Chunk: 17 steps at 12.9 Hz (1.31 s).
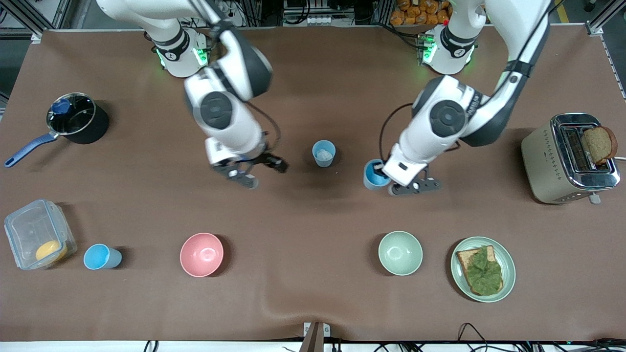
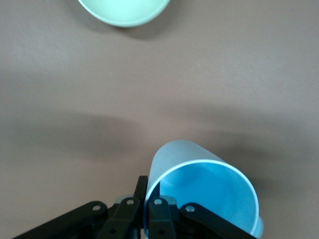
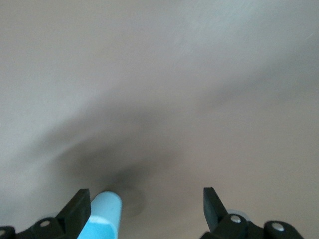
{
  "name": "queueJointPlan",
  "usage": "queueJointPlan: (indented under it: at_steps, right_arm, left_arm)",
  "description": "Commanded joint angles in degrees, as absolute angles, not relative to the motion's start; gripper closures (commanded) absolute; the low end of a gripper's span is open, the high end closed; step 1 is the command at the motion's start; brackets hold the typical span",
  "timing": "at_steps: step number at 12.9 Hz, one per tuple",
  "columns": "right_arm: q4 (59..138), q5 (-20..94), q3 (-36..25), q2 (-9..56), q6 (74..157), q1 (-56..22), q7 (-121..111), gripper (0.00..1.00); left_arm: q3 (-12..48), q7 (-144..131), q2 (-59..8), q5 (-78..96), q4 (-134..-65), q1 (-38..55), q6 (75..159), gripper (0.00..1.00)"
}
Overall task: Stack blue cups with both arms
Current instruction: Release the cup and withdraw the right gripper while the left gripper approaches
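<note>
Right of centre in the front frame, we are pinching a light, slippery blue cup by its rim in the left pincer, while the right pincer is hanging open.

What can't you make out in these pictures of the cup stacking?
- Front view: the held blue cup is partly hidden by the left arm's wrist, so its full outline is unseen.
- Left wrist view: the pale green bowl is cut by the edge.
- Right wrist view: motion blur; the centre cup is cut off by the edge, beside the right gripper.
</note>
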State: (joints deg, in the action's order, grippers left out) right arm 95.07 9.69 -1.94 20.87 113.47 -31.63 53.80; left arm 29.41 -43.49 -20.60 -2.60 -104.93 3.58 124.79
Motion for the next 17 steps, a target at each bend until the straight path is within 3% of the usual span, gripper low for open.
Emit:
queueJointPlan:
  at_steps: [1, 7, 15, 17]
  right_arm:
    - [94.41, 9.75, -0.70, 17.50, 108.05, -24.11, 48.19, 0.00]
    - [94.31, 9.14, -0.88, 8.89, 97.83, -12.50, 25.88, 0.00]
    - [93.61, 6.50, 0.26, 4.57, 90.97, 0.77, 4.32, 0.00]
    - [90.29, 6.42, 1.40, 4.66, 87.21, 4.03, 3.17, 0.00]
  left_arm:
    - [30.50, -50.60, -20.65, -2.73, -104.15, 6.49, 123.66, 1.00]
    - [30.41, -60.45, -21.88, -3.51, -105.03, 14.84, 124.89, 1.00]
    - [30.41, -63.02, -23.29, -6.14, -108.28, 16.87, 128.85, 1.00]
    - [30.41, -63.81, -23.99, -6.42, -108.28, 16.88, 129.64, 1.00]
